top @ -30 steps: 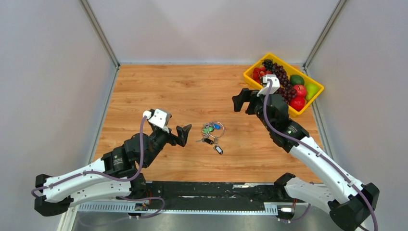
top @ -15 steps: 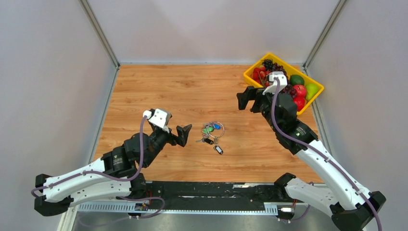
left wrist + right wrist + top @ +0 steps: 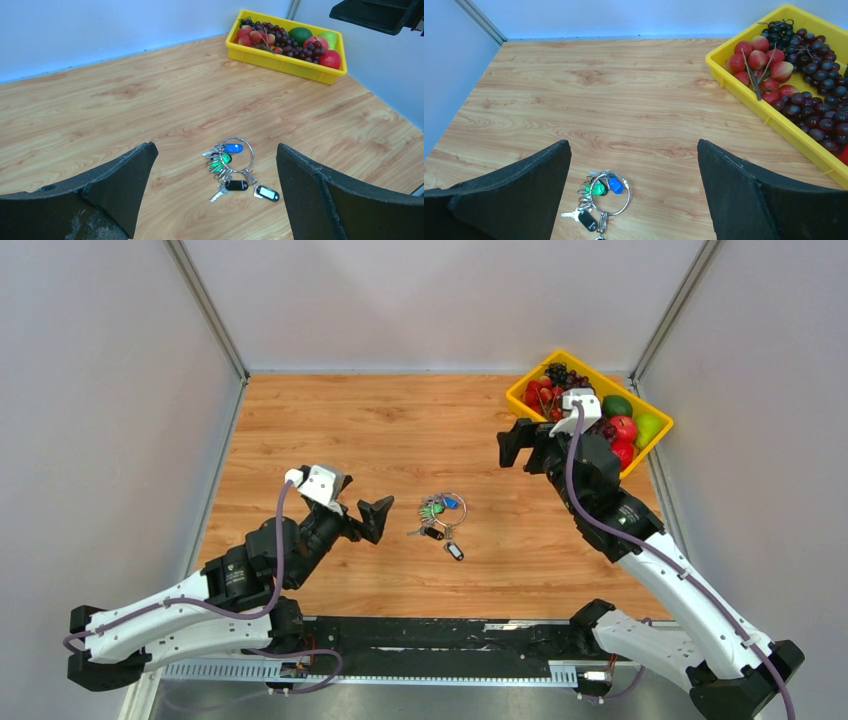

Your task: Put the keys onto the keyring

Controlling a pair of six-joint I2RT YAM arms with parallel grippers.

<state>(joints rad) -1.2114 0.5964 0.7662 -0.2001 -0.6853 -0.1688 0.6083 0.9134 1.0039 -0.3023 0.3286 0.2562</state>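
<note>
Wooden table [image 3: 350, 420]: keys [image 3: 220, 162] and keyring [image 3: 251, 159] lie bunched mid-frame, untouched. Left gripper [image 3: 376, 517] and right gripper [image 3: 512, 446] hang spread and empty, apart from them. Likely the approach step; next, one must pin the keyring while the other pinches a key.

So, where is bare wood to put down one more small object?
The wide far-left stretch of table, between the back wall and the left end effector, is bare. So is the near strip right of the keys. It is crowded at the far right: the yellow tray of fruit, with the right end effector beside it.
</note>
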